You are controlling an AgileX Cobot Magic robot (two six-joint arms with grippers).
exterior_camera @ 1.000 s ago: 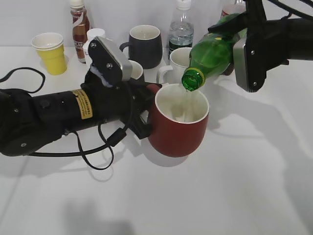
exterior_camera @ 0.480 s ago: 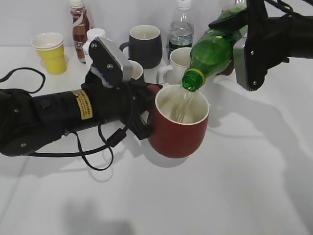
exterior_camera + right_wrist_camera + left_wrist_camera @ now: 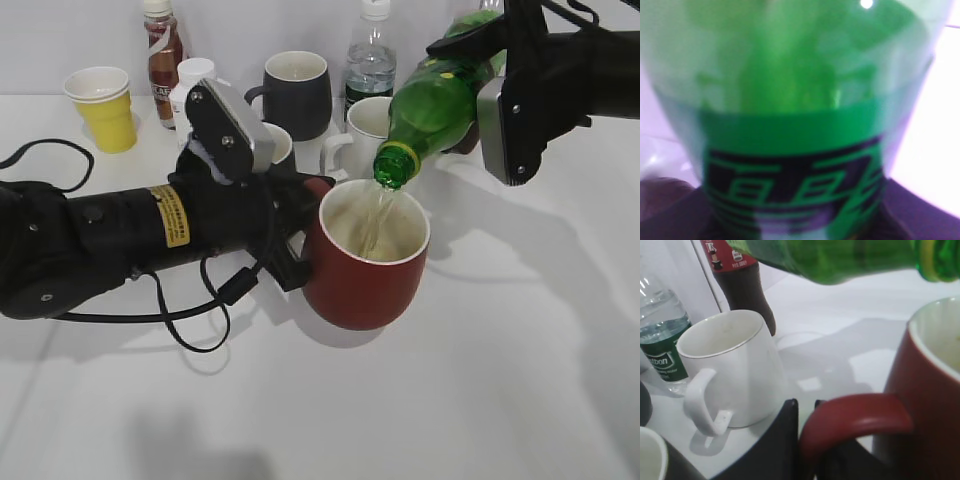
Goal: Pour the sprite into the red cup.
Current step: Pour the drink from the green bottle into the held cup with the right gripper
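My left arm lies long across the white table [image 3: 520, 380], and its left end effector [image 3: 300, 235] is clamped on the loop handle of the red cup [image 3: 365, 265]; in the left wrist view the dark fingers [image 3: 785, 440] sit tight either side of that handle. The cup's base looks just clear of the table, though I can't tell for sure.

My right end effector [image 3: 500, 75] comes in from the upper right, closed around the body of the sprite [image 3: 440, 105]. The bottle is tipped neck-down, its open mouth just above the cup's far rim, and a thin stream runs into the off-white interior. The right wrist view is filled by the green label [image 3: 790, 165], blurred.

Just behind the cup stands a white mug [image 3: 732, 367], and beside it another white cup [image 3: 278, 145]. Further back: a black mug [image 3: 298, 92], a clear water bottle [image 3: 372, 58], a dark cola bottle [image 3: 740, 277], a brown drink bottle [image 3: 162, 50] and a yellow paper cup [image 3: 103, 108] far left.
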